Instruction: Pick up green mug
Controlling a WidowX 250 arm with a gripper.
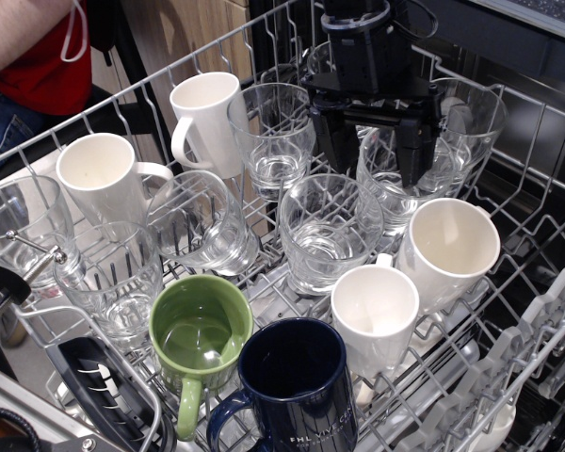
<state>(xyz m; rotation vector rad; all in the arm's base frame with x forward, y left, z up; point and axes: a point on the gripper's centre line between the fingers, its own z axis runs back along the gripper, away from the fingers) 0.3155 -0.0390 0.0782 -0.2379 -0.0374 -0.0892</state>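
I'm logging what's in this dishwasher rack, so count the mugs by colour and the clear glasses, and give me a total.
White mugs: 4
Green mug: 1
Navy mug: 1
Clear glasses: at least 7; more may be hidden behind the gripper
Total: at least 13

We're looking at a kitchen, a pulled-out dishwasher rack (508,311) filling the view, glasses (328,231) at centre, white mugs (104,174) toward ten o'clock.
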